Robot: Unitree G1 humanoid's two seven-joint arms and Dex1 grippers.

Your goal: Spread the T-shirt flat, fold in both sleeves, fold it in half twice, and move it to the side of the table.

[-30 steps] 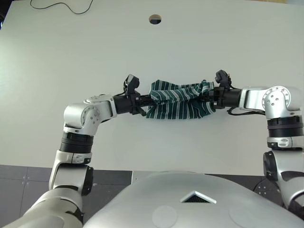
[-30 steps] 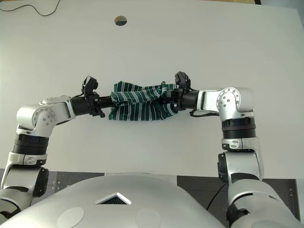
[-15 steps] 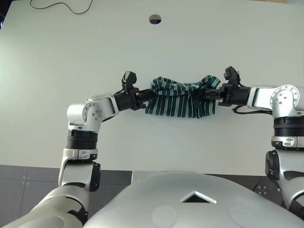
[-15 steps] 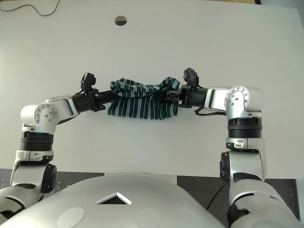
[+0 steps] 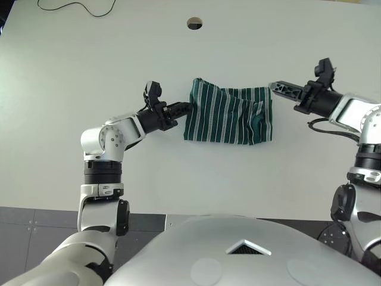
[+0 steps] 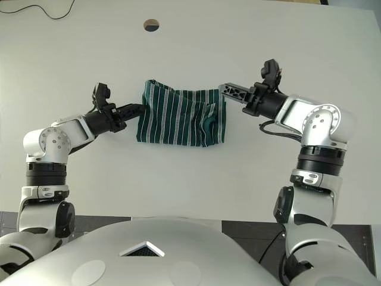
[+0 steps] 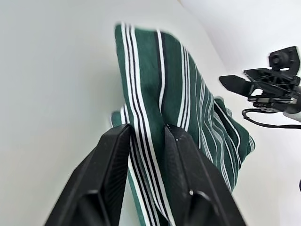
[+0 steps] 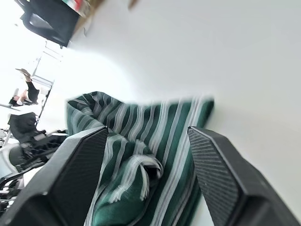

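Note:
The green T-shirt (image 5: 229,116) with white stripes lies folded into a rough rectangle in the middle of the white table (image 5: 178,53). At its left edge my left gripper (image 5: 183,108) points at the cloth with tips touching or nearly touching it. In the left wrist view the left gripper (image 7: 146,129) has its fingers (image 7: 113,155) slightly parted, the striped cloth showing beyond the gap. My right gripper (image 5: 278,88) hovers just off the shirt's far right corner, apart from it. In the right wrist view the right gripper (image 8: 146,132) is wide open and holds nothing.
A round cable hole (image 5: 194,24) sits in the table at the back, and a black cable (image 5: 77,7) lies at the far left. The table's front edge (image 5: 178,213) runs just ahead of the robot. Bare tabletop surrounds the shirt.
Both grippers have let go of the shirt and drawn apart, the right one farthest outward. The shirt, held bunched between them before, now lies on the table.

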